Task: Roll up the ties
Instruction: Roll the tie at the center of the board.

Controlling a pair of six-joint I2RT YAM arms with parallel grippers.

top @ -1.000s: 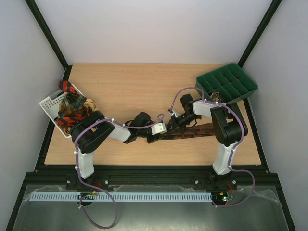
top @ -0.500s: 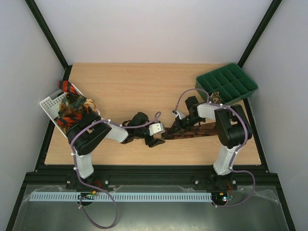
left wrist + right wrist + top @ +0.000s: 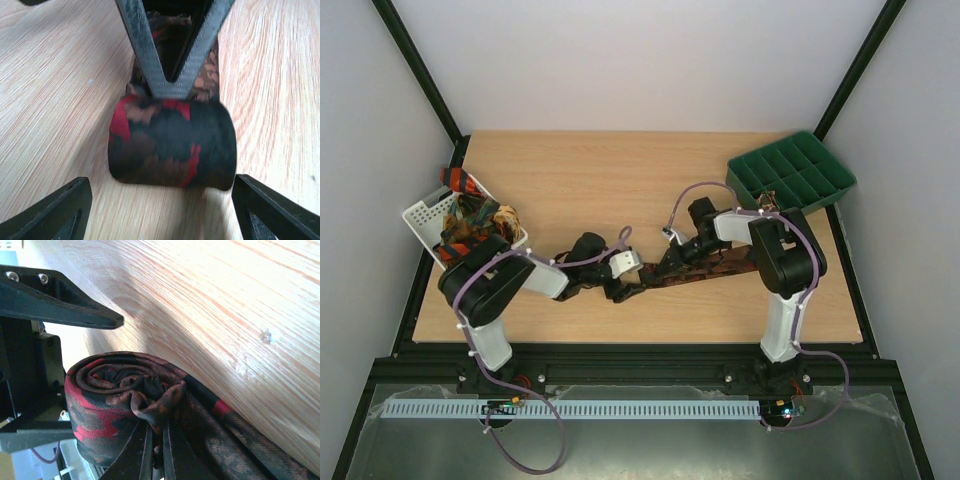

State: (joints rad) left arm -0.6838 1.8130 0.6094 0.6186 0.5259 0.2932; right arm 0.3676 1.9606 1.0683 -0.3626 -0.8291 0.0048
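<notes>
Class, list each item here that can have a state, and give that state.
Dark tie: partly rolled, the rest lying flat.
Right gripper: shut on the tie right beside the roll.
Left gripper: open, straddling the roll.
White basket: heaped with loose ties.
Green tray: something small in one near compartment, unclear what.

tie (image 3: 172, 145): dark brown-black, red blotches | tray (image 3: 744, 182): green | basket (image 3: 420, 215): white | table (image 3: 600, 180): pale woodgrain
</notes>
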